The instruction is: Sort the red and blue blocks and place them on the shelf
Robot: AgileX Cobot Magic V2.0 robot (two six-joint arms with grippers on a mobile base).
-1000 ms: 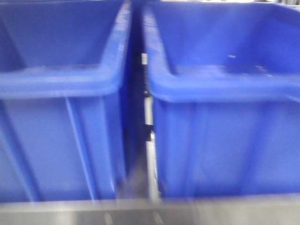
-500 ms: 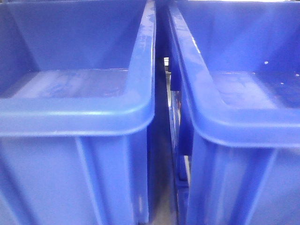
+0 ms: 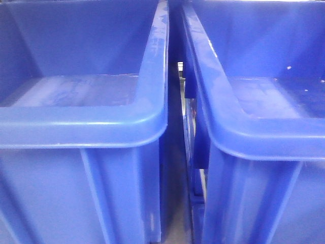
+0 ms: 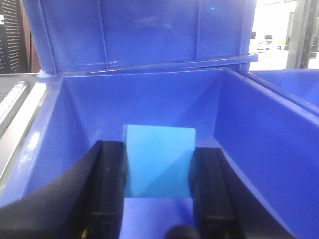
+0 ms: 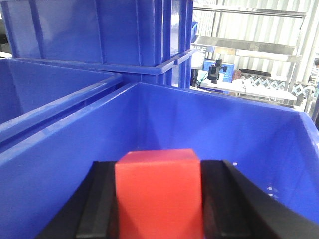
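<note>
L hand (image 4: 158, 199) is clamping blue block (image 4: 158, 167) at left bin (image 4: 149, 104); contact w/ its floor can't tell. R hand (image 5: 158, 214) is gripping red block (image 5: 159, 191) up in front of right bin (image 5: 224, 119), just beside left bin. Risk: letting go while high is likely sending a cube bouncing or tumbling; a hand may be clipping a bin wall on entry. Both cubes are sitting square in grip, faces level; no long axis.
</note>
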